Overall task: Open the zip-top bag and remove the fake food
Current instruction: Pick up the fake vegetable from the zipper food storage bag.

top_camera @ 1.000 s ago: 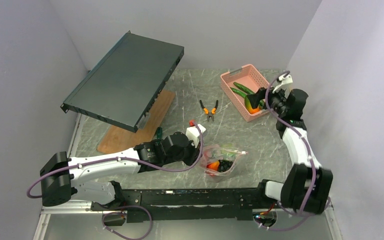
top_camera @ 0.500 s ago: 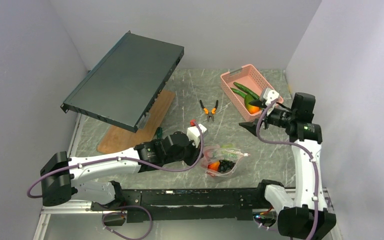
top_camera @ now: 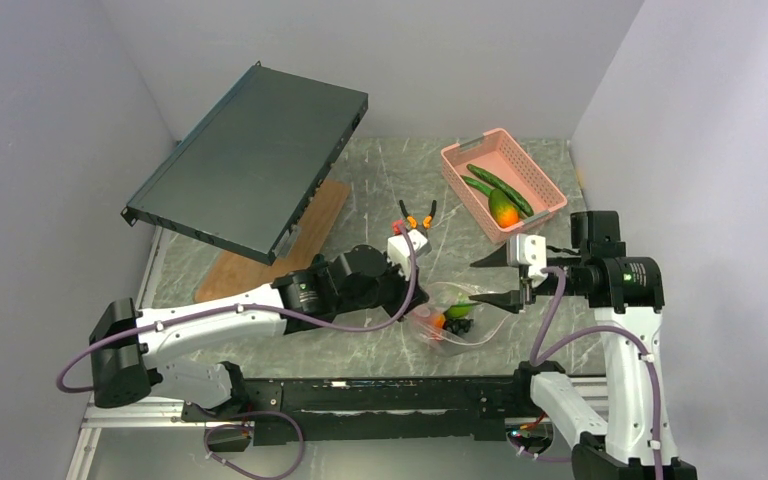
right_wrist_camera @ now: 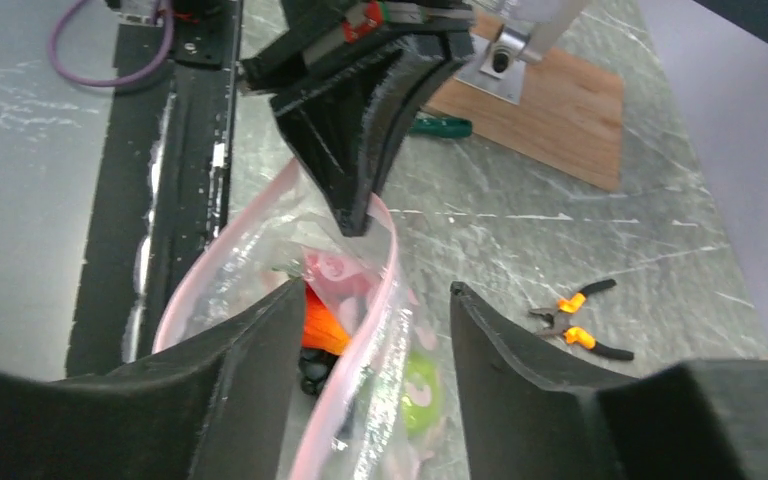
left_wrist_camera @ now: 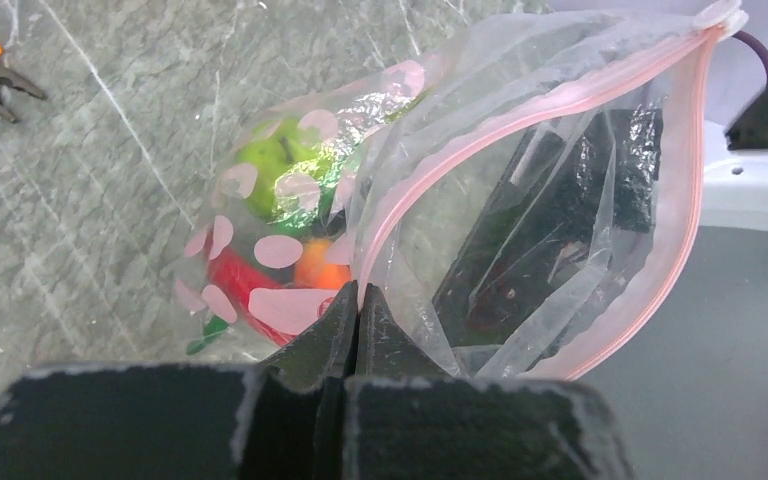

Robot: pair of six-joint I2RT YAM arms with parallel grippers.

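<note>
Nearest, at the front middle of the bench [top_camera: 380, 170], the zip-top bag [left_wrist_camera: 580, 150] sits between the two arms. It's clear and crinkly, with pale pink oval prints and a pink zip strip, and the mouth gapes open in a loop. Left end effector [left_wrist_camera: 357, 305] is pinched tight on the bag's near rim, right at the zip strip, with that edge lifted. Right end effector [right_wrist_camera: 375, 335] has its jaws apart, straddling the opposite lip. The strip runs between its fingers [right_wrist_camera: 260, 350]; can't tell if they touch it.

Fake food [left_wrist_camera: 278, 170] is bunched in the bag's bottom: green apple, orange piece [left_wrist_camera: 315, 265], red piece [left_wrist_camera: 240, 290], dark grape bunch [top_camera: 457, 325].

Farther back, orange-handled pliers [right_wrist_camera: 575, 318] lie on the bench just behind the left wrist. Far right, the pink basket [top_camera: 454, 172] holds two green cucumbers [top_camera: 495, 182] and an orange-green mango [top_camera: 503, 210]. Far left, a dark flat metal case [top_camera: 250, 160] tilts over a wooden board [top_camera: 300, 240].
</note>
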